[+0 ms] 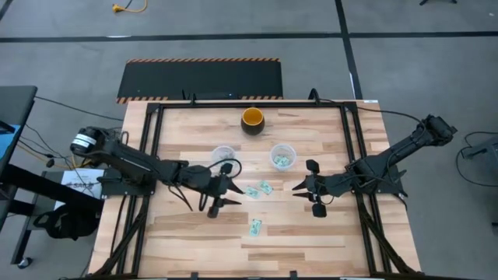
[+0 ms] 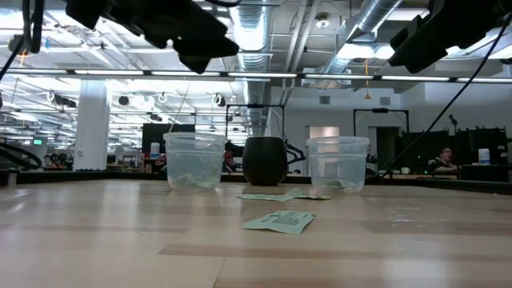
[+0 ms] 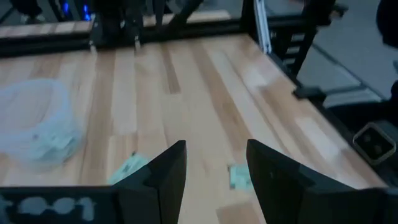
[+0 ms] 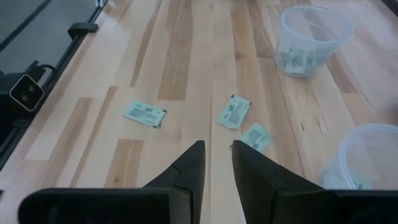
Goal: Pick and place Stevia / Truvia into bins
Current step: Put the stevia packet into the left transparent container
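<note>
High view: the left claw [image 1: 220,195] and right claw [image 1: 306,192] hover above mid-frame of the wooden worktop [image 1: 187,233], both with fingers parted and nothing between them. Three sachets lie loose: two [image 1: 259,189] between the claws and one [image 1: 255,226] lower, near centre. Two clear cups, the left cup [image 1: 223,155] and right cup [image 1: 282,156], stand above them in the frame, and a dark orange-lined bowl [image 1: 252,119] stands nearer the top edge.

Right wrist view: it shows sachets already inside the cup [image 4: 313,38] at its upper right, and the loose sachets' printed faces [image 4: 234,112].

Low view: it alone shows the room, an open hall with ceiling ducts [image 2: 264,32] and strip lights, and a seated person [image 2: 442,160] at far right. The worktop is pale planking framed by black rails.
</note>
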Controlling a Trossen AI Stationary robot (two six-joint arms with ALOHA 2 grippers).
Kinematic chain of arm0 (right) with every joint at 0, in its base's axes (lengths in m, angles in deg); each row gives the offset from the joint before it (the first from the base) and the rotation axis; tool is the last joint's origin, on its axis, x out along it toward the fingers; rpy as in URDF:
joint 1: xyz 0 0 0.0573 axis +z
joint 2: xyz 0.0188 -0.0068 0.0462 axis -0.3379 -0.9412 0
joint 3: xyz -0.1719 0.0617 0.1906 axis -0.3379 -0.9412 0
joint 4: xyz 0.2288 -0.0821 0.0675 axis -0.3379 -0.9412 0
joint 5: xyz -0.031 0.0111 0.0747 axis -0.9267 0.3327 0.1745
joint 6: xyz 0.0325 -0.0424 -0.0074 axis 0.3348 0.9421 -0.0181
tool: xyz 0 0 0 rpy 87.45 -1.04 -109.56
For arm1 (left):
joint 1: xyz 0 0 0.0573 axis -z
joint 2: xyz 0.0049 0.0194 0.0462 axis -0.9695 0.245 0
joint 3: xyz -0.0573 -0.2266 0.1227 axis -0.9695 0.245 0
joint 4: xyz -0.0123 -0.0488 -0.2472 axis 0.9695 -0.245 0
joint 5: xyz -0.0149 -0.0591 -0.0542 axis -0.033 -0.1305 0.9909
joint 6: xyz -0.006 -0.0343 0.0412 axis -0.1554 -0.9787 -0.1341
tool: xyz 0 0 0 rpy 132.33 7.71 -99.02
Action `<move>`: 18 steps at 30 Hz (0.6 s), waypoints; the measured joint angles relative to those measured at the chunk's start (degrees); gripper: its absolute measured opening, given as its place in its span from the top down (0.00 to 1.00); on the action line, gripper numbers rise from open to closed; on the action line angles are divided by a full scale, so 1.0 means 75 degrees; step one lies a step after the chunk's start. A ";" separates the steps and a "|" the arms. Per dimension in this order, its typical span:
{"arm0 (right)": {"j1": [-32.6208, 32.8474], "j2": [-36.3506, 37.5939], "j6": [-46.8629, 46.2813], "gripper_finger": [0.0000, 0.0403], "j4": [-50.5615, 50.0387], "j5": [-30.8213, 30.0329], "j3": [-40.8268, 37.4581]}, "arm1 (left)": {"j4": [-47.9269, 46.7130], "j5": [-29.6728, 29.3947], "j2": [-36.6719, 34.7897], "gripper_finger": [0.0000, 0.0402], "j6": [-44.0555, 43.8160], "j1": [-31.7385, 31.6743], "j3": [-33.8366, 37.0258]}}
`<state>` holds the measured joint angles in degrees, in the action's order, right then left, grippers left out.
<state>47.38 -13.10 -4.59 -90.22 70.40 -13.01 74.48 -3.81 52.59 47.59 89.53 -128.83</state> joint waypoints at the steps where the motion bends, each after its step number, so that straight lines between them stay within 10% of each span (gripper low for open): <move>1: 0.0000 0.0000 0.0000 0.81 0.0003 0.0000 0.0000 | 0.0324 0.0003 0.0149 0.61 -0.0023 0.0023 0.0003; 6: 0.0000 -0.0003 0.0000 0.81 -0.0001 0.0002 0.0000 | 0.1078 0.0047 0.0913 0.61 -0.0052 0.0026 -0.0177; 18: -0.0003 -0.0003 0.0007 0.81 -0.0351 0.0000 0.0000 | -0.2308 0.0662 0.2649 0.61 0.0082 0.0146 -0.2330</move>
<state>47.36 -13.12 -4.54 -92.85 70.40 -13.01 57.17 1.15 72.45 48.20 90.62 -146.30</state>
